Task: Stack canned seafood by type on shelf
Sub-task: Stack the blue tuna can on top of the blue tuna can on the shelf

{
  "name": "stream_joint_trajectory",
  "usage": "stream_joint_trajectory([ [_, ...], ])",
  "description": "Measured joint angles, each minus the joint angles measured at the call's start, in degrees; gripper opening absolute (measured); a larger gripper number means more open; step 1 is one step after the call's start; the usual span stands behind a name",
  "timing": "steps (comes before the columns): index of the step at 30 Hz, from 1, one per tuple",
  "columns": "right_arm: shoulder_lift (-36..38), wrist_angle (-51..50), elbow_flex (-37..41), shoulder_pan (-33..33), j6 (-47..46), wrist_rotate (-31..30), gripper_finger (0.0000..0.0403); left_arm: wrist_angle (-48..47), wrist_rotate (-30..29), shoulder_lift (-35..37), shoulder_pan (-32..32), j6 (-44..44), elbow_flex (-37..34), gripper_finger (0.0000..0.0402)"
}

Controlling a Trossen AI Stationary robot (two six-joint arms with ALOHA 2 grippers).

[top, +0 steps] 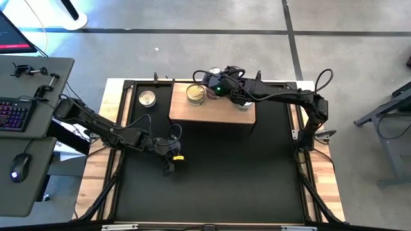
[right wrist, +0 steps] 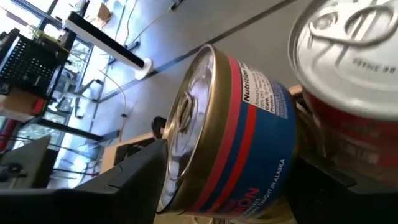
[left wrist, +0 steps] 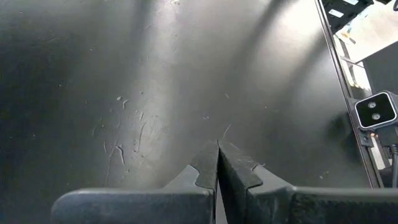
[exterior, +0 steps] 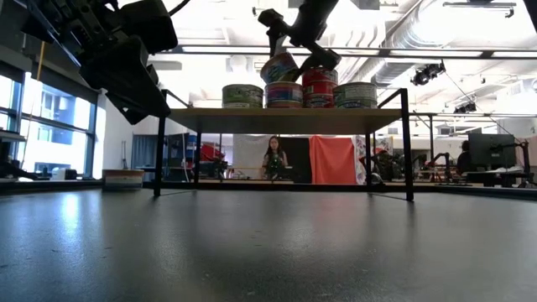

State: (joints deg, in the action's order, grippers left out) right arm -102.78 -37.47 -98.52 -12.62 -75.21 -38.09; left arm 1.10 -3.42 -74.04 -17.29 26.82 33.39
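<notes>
Right gripper [exterior: 295, 60] is seen with fingers spread around a tilted blue-and-red can [exterior: 279, 69] atop another can at the twelve o'clock shelf [top: 212, 110]; it should be levelled before withdrawal, lest it be toppled.

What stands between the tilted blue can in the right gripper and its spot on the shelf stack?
Nothing visible. The blue can sits tilted between the right gripper's spread fingers, directly over a matching can on the shelf, with a red can close beside it.
</notes>
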Motion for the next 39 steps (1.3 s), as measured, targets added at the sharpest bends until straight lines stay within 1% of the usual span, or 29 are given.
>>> stream_joint_trajectory([
  [4,0.00,0.02,0.00,-0.15,-1.98,3.65,0.0275,0.00,-0.01,0.00,0.00,-0.01,0.00,0.0000],
  [7,0.00,0.04,0.00,-0.15,-0.70,5.14,0.0275,0.00,-0.02,0.00,0.00,-0.01,0.00,0.0000],
  [14,0.26,-0.08,0.00,-0.11,1.98,4.54,0.0275,0.00,-0.02,0.00,-0.01,-0.01,0.00,0.0000],
  [17,0.82,-0.18,0.00,-0.11,5.15,2.40,0.0275,0.02,-0.33,0.00,-0.01,-0.01,0.00,0.0000],
  [19,1.06,-0.05,0.00,-0.11,5.67,1.23,0.0275,0.02,-0.48,0.00,0.01,-0.01,0.00,0.0000],
  [24,1.27,-0.09,0.00,-0.09,5.87,1.78,0.0275,0.02,-1.13,0.00,0.01,-0.03,0.00,0.0000],
  [28,1.27,-0.45,0.00,-0.10,8.19,4.15,0.0275,0.02,-1.70,0.00,0.01,-0.01,0.00,0.0000],
  [31,1.27,-1.10,0.00,-0.09,10.80,4.07,0.0275,0.02,-1.75,0.00,0.01,-0.01,0.00,0.0000],
  [39,1.29,-2.19,0.00,-0.09,11.24,3.79,0.0277,0.02,-1.75,0.00,0.01,-0.01,0.00,0.0000],
])
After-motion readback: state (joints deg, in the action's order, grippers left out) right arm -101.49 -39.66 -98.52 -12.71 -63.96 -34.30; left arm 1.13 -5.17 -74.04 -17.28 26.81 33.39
